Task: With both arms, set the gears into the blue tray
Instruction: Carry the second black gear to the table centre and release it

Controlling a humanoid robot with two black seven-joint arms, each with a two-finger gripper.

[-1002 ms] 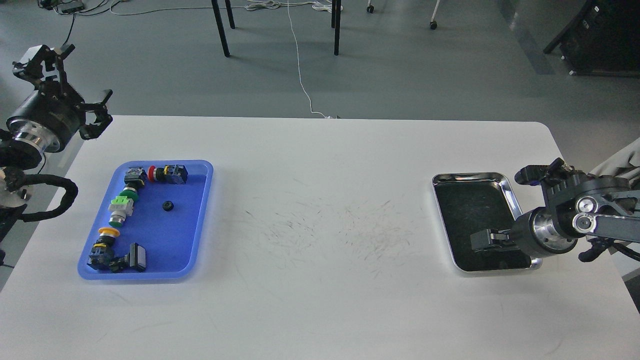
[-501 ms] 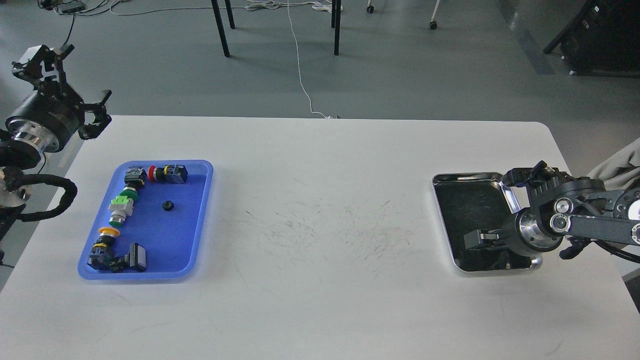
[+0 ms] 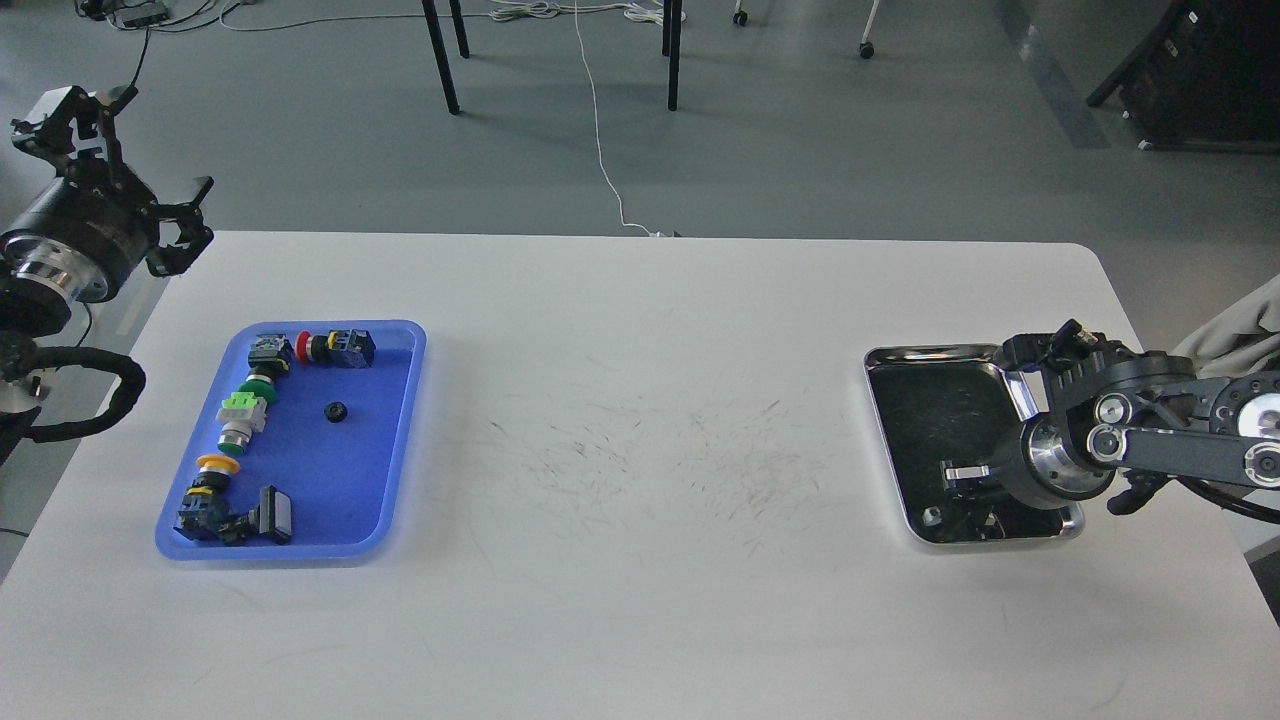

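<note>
The blue tray [image 3: 345,490] lies on the left of the white table. One small black gear [image 3: 336,411] rests on its floor, right of a column of colourful push-button switches [image 3: 242,418]. My left gripper [image 3: 128,172] hangs beyond the table's far left corner, well away from the tray, open and empty. My right gripper [image 3: 962,488] is low inside the shiny steel tray [image 3: 935,356] on the right. Its dark fingers blend with the dark tray floor and reflections. A tiny round thing [image 3: 932,516] lies by the tray's front left corner, too small to identify.
The white table [image 3: 640,420] carries faint dark scratch marks in the middle. Chair legs and a white cable stand on the grey floor beyond the far edge. The right arm's thick links [image 3: 1180,440] overhang the table's right edge.
The right arm has shifted left and lowered its gripper towards the steel tray's floor. The left gripper has drawn back a little to the left. The gear in the blue tray has stayed put.
</note>
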